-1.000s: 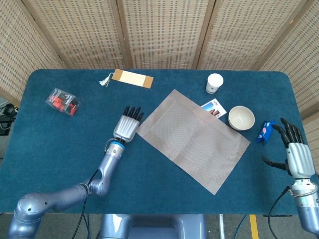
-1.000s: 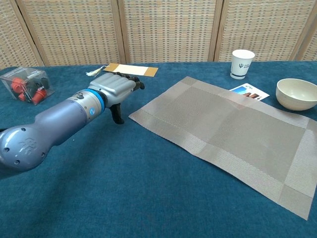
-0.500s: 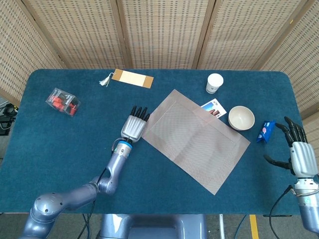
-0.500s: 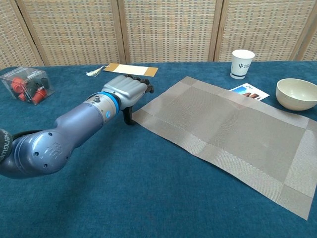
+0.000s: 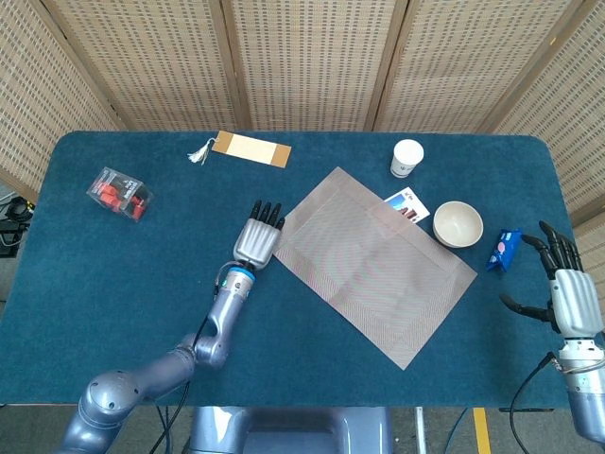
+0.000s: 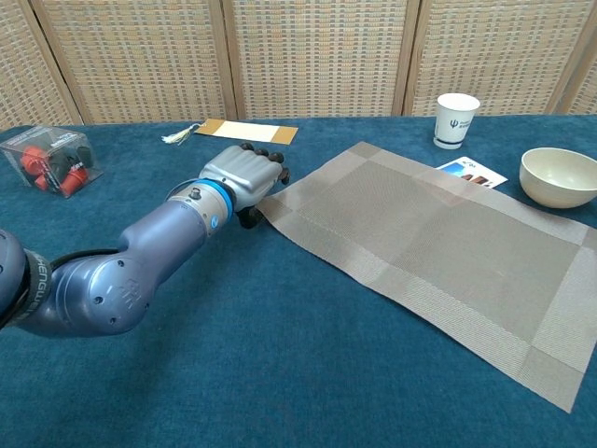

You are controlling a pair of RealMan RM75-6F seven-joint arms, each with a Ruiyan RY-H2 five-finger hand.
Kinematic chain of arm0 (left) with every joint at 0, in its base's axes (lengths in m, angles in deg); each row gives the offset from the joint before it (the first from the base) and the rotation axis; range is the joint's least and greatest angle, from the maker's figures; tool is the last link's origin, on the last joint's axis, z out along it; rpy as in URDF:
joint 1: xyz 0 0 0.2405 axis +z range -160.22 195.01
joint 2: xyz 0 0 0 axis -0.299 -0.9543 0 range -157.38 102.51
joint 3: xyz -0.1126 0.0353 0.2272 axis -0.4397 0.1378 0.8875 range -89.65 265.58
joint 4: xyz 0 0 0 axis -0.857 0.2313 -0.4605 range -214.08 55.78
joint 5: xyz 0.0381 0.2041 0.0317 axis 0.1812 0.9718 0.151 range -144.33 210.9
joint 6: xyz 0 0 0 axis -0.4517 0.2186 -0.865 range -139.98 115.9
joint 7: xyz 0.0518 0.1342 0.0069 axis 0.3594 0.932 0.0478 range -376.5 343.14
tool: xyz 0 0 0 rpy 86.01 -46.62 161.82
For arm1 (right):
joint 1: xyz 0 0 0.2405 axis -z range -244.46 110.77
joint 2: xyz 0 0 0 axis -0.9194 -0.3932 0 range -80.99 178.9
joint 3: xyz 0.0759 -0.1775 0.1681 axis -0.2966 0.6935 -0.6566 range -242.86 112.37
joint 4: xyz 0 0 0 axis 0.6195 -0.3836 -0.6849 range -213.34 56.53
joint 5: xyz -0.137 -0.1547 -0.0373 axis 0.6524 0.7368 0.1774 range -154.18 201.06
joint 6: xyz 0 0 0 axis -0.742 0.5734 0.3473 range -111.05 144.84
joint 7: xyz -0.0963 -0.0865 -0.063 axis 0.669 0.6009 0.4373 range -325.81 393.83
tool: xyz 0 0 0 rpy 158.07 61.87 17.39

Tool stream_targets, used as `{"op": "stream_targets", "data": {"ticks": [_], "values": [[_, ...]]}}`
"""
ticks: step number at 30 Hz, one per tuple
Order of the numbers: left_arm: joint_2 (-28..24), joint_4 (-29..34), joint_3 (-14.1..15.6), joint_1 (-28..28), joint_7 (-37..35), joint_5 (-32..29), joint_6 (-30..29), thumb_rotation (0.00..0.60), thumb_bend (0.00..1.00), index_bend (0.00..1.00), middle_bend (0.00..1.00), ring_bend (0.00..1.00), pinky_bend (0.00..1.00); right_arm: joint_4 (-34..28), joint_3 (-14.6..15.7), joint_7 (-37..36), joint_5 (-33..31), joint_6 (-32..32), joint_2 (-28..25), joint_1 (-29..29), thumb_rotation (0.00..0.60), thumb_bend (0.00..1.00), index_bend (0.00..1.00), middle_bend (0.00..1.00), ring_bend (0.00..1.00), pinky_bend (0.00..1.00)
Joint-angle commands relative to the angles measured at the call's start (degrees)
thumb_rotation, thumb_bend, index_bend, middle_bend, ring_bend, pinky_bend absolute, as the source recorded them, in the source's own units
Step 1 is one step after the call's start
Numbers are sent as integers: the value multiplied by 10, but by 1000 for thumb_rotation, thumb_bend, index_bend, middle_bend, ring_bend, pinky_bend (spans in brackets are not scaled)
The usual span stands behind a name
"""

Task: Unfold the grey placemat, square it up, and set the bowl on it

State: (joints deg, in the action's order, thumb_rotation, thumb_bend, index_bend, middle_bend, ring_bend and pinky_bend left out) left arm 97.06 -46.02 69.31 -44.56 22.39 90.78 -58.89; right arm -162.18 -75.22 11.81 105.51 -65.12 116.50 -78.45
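Near the middle of the blue counter (image 5: 113, 284) the grey placemat (image 5: 373, 265) lay fully unfolded and flat, set at a slant to the counter's edges, one corner pointing toward the far side and another toward the near edge. Its far right edge overlapped a small printed card (image 5: 406, 204). The bowl (image 5: 458, 224), cream-coloured and upright, stood on the bare counter just beside the placemat's right-hand corner, not on it.

At the placemat's left corner the left robot hand (image 5: 257, 238) lay palm down, its dark fingers (image 6: 266, 157) held close together and stretched out flat alongside the edge; in the chest view its fingertips were touching or all but touching that edge, and whether it pinched the fabric could not be told. The right robot hand (image 5: 563, 284) hovered well apart at the counter's right edge, fingers spread and holding nothing.

Between the bowl and the right robot hand lay a small blue packet (image 5: 504, 248). A white paper cup (image 5: 407, 157) stood beyond the card. Toward the far left were a tan bookmark with a white tassel (image 5: 248, 149) and a clear plastic box of red and black pieces (image 5: 119, 192).
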Motion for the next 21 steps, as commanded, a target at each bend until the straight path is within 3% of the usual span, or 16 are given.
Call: {"op": "stream_targets", "data": {"ticks": [1,10,21], "values": [[14,-21,1,-5,-13,10,-1,600,505,279,0,0,0,-2,0,-1,2,-2,-1,1,600,157,204,0,0,0],[36,-60,1,-8,-48,35,-24,600,500,663,0,0,0,-7,1,-3,6,-4,-4,3,600,156,210,0,0,0],[21,-37,12,21,-63,62,-59,600,497,767,0,0,0,-15,6,0,19,-10,-6,4,600,156,212,0,0,0]]}}
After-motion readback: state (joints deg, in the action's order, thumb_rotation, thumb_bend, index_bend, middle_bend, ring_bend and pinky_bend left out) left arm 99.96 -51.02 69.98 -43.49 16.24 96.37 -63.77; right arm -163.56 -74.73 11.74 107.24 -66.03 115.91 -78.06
